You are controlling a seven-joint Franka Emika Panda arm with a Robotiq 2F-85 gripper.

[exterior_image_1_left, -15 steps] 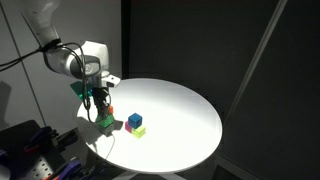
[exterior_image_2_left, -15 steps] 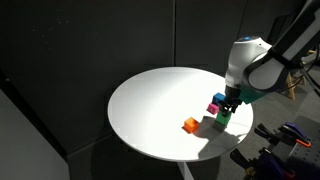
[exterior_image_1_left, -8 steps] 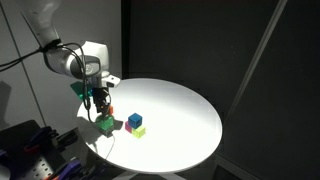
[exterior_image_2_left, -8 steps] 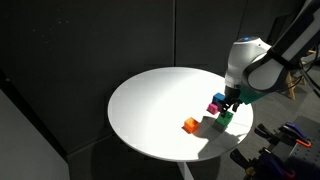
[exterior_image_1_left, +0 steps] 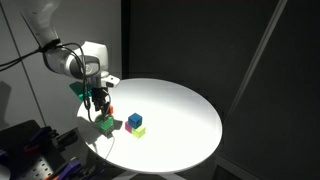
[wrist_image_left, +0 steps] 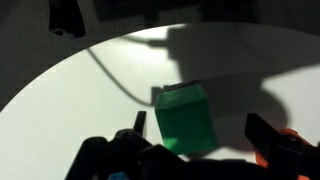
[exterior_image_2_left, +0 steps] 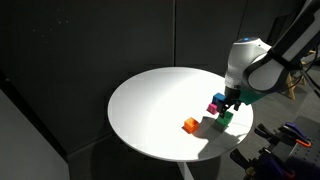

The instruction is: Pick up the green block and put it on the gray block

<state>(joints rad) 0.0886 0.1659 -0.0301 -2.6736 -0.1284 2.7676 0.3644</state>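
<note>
Under the claw (exterior_image_1_left: 99, 103), at the near-left edge of the desk (exterior_image_1_left: 180, 110), I could not tell what the green block (exterior_image_1_left: 104, 124) sat on. From neither side of the room could I pick out the gray block with any certainty. The wrist view gave only the green cube's top and one shaded face against the white surface. At that view's right edge, a sliver of orange was cut off behind a dark finger (wrist_image_left: 272, 138). A magenta cube (exterior_image_2_left: 214, 107), small and blurred, peeped out beside the arm, and an orange cube (exterior_image_2_left: 189, 125) lay near the green one.

The desk was round and white, brightly lit, with dark walls all around it. Further right, towards its middle, a blue cube (exterior_image_1_left: 134, 120) touched a lime cube (exterior_image_1_left: 139, 131), both apart from the green block.

The arm (exterior_image_1_left: 68, 62) leaned in over the desk's edge, wrist pointing straight down. The claw stood wide, fingers either side of the green block with a gap on each, gripping nothing.
</note>
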